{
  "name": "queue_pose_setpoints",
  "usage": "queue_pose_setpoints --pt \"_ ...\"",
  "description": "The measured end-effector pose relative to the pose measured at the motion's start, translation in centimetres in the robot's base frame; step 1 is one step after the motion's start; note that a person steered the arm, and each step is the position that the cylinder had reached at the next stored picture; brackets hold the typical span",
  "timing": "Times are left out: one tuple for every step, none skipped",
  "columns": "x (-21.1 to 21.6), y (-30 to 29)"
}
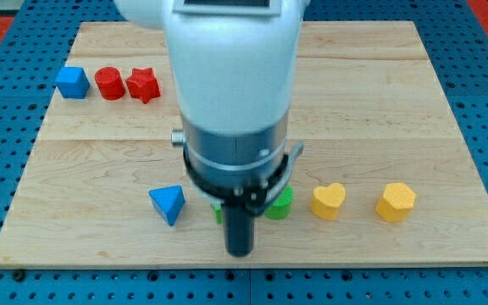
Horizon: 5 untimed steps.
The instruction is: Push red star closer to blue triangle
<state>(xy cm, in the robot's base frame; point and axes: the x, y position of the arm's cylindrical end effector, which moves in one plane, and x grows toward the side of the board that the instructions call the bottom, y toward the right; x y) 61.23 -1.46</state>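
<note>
The red star (144,85) lies at the view's upper left, touching a red cylinder (108,83) on its left. The blue triangle (168,204) lies at the lower middle-left, far below the star. My tip (240,252) is near the view's bottom edge of the board, to the right of the blue triangle and a little below it, far from the red star. The arm's body hides the middle of the board.
A blue cube (72,82) sits left of the red cylinder. A green block (279,204) shows partly behind the arm, its shape unclear. A yellow heart (328,202) and a yellow hexagon-like block (395,202) lie to the right. The wooden board (379,102) rests on a blue pegboard.
</note>
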Motion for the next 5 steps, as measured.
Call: queue_pose_setpoints --pt "0.1 -6.8" --pt "-3.0 -16.2" --pt "-10.7 -17.8" --pt "-14.4 -12.1" --pt "-21.8 -8.3"
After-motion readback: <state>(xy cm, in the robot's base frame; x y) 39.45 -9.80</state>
